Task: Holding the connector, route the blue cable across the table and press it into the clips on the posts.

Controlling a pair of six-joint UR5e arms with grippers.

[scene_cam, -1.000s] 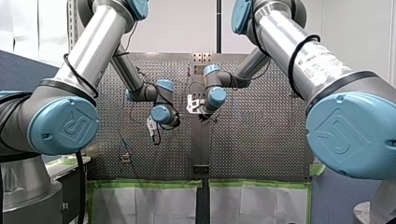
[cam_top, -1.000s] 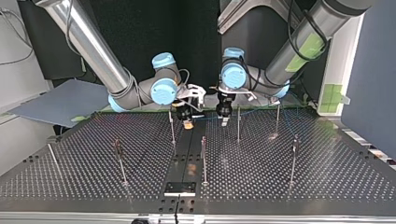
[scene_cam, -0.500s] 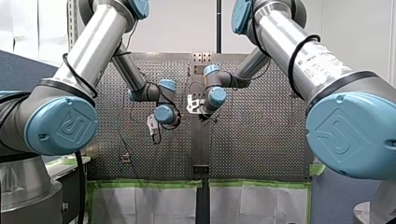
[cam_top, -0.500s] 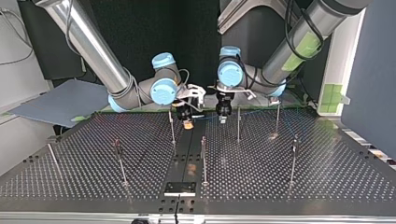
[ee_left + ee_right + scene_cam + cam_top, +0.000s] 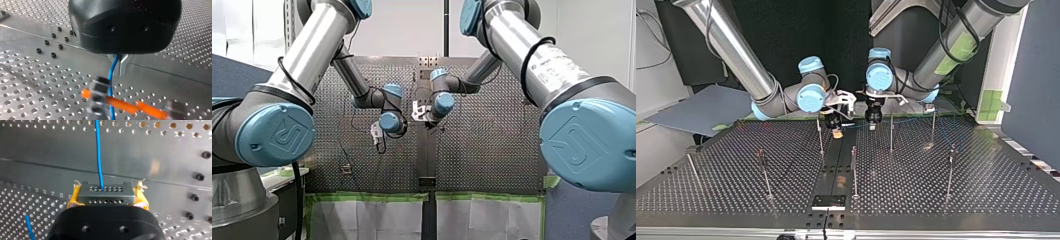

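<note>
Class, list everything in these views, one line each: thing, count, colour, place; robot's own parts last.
perforated table: one, grey metal, under everything.
posts: seven countable, metal, standing across the table.
connector: one, grey, over the table's plain centre strip.
blue cable: one, blue, leaving the connector.
black plate: one, black, table's near edge, top view.
board: one, blue-grey, beyond the table, top view's left.
green tape: several pieces, green, mostly along the table's edge, front view.
arms: two, silver with blue caps, front view's sides.
left gripper: one, black, shut on the blue cable.
right gripper: one, black with yellow pads, shut on the connector.
</note>
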